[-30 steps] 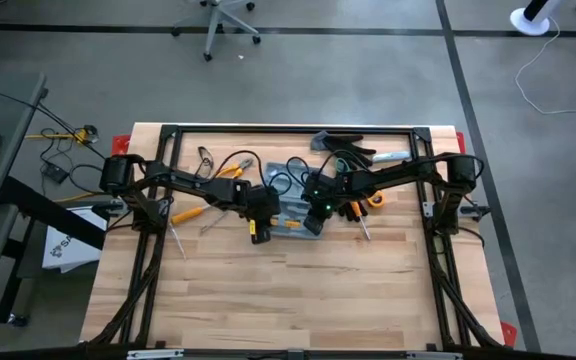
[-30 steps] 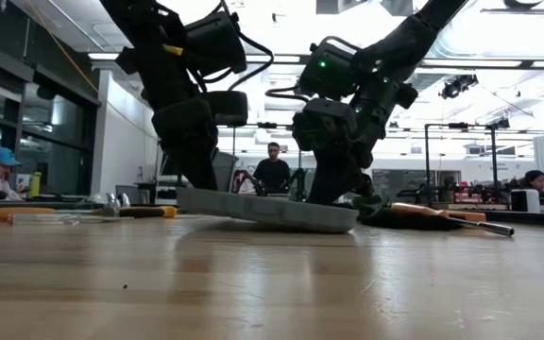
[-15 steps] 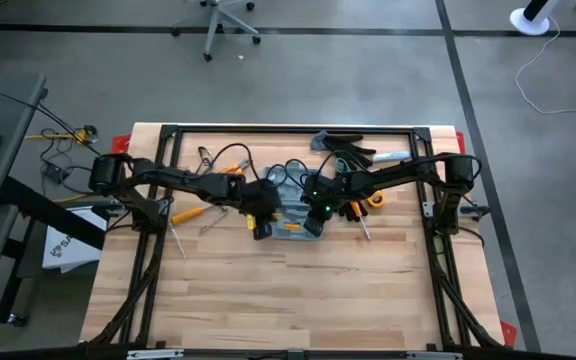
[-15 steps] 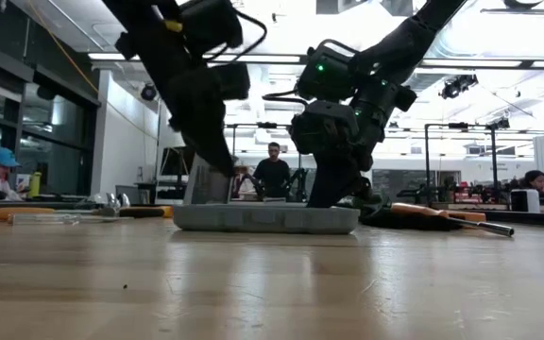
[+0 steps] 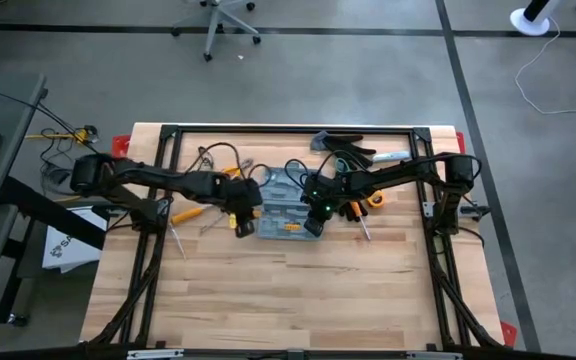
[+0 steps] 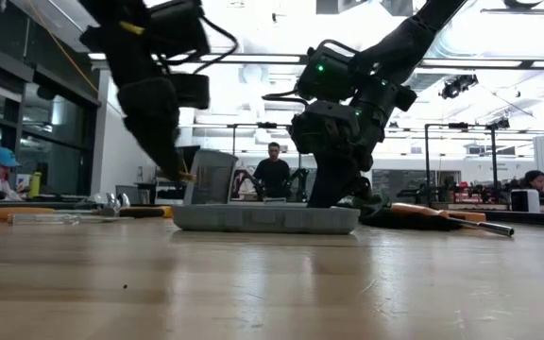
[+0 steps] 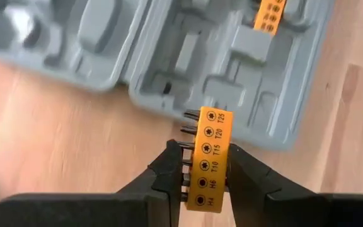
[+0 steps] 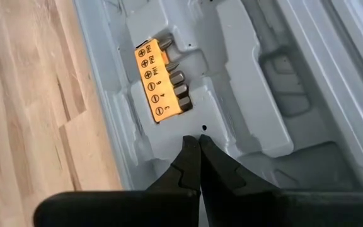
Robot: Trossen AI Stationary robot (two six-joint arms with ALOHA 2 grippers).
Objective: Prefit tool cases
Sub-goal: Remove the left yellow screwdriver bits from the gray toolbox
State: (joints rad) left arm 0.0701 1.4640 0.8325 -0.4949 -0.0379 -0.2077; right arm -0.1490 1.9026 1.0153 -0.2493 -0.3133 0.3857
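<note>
The grey-blue tool case [image 5: 283, 215] lies open on the wooden table, its bottom flat on the top [image 6: 264, 218]. My left gripper [image 5: 238, 226] hangs just off the case's left end, above the table, shut on a yellow bit holder [image 7: 209, 157]. My right gripper [image 8: 198, 146] is shut and points down into the case's right part. Just ahead of its tips, a second yellow bit holder [image 8: 156, 79] sits in a recess of the tray. My left gripper pinches the yellow bit holder's two long sides [image 7: 201, 180] between its two fingers, at the strip's lower half. The fingers slant down from the table's left and lie across the strip, which is lifted clear of case and table. My right gripper's shut fingertips [image 8: 194, 151] rest on the case's moulded tray [image 8: 225, 135], slanting down from the table's right. The case stays flat under them.
Loose tools lie along the far side: pliers [image 5: 230, 170], an orange-handled screwdriver [image 5: 190, 212], black gloves [image 5: 348, 150], another screwdriver [image 5: 363, 228] and cables. The near half of the table [image 5: 288, 300] is bare wood. People stand in the room beyond.
My left gripper has gone toward the table's left edge and up, away from the case, still shut on the yellow bit holder. The case, whose left end stood raised a second ago, has dropped flat on the table.
</note>
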